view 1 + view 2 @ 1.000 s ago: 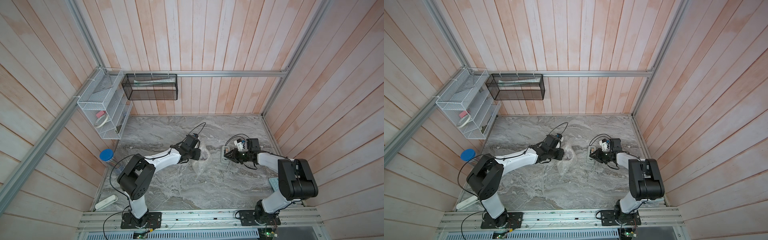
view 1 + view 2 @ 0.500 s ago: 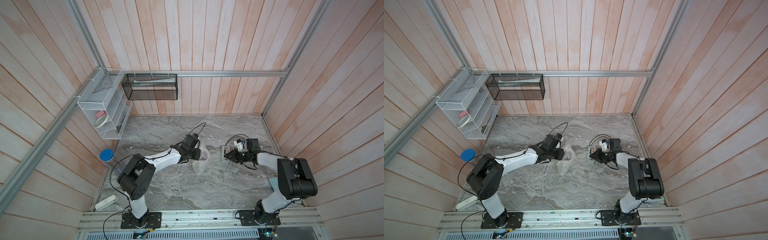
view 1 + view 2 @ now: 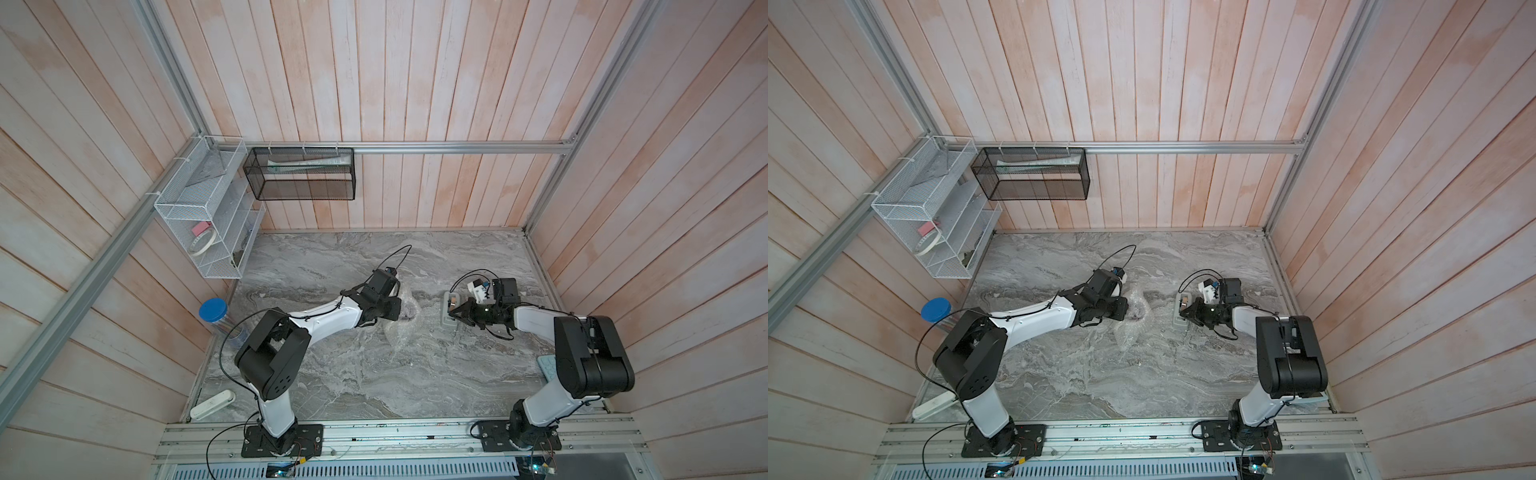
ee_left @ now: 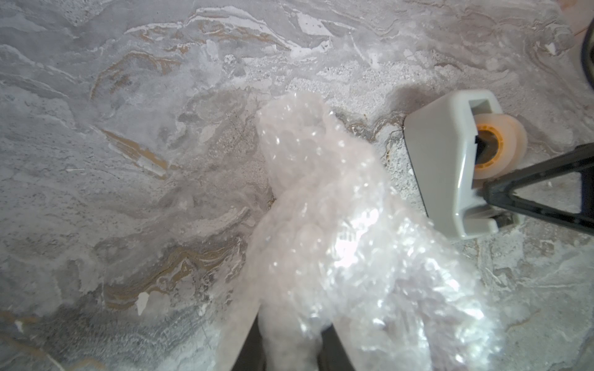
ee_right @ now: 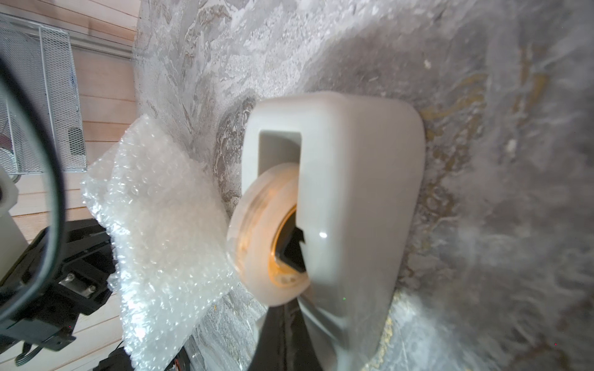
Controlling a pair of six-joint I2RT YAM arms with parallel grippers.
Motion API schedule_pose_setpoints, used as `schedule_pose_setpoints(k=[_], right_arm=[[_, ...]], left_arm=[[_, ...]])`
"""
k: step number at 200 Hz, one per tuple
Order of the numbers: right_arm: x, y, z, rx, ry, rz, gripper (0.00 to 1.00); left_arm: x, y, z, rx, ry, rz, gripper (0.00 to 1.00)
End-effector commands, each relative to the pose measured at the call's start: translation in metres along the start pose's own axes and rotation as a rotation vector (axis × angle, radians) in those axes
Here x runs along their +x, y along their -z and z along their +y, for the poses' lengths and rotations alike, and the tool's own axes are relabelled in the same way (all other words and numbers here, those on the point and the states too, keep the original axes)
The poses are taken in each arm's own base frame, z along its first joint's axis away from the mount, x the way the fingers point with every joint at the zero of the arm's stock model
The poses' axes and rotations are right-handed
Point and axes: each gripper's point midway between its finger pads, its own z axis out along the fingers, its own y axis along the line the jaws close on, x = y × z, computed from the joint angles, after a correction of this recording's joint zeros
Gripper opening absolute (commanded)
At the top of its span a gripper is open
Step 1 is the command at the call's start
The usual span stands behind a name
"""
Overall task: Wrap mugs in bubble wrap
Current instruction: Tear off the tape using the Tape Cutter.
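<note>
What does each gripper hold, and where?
Left gripper: bubble wrap, by its bunched end. Right gripper: shut at the tape dispenser, hold unclear.

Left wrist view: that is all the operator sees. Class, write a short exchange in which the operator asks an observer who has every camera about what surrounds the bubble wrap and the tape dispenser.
Operator: Which claw pokes in at the tape dispenser?
Observer: The right claw, shut. Both top views show its arm on the right side of the table.
Operator: Anything off to the left?
Observer: A blue-lidded jar stands by the table's left edge.
</note>
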Motion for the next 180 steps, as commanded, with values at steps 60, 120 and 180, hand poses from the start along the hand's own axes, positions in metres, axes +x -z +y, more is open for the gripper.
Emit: schedule_pose_setpoints(k=[60,120,180], right_arm=[[-0.005,0.012,0.024,-0.081,0.012,-0.017,0.0],[-0.008,0.014,0.028,-0.101,0.006,-0.022,0.0],[-0.01,0.016,0.032,-0.113,0.005,-0.027,0.0]], left_arm=[[0.034,-0.013,0.003,-0.015,-0.016,0.119,0.21],[0.033,-0.013,0.002,-0.014,-0.018,0.117,0.21],[0.034,-0.014,0.002,-0.012,-0.017,0.12,0.21]])
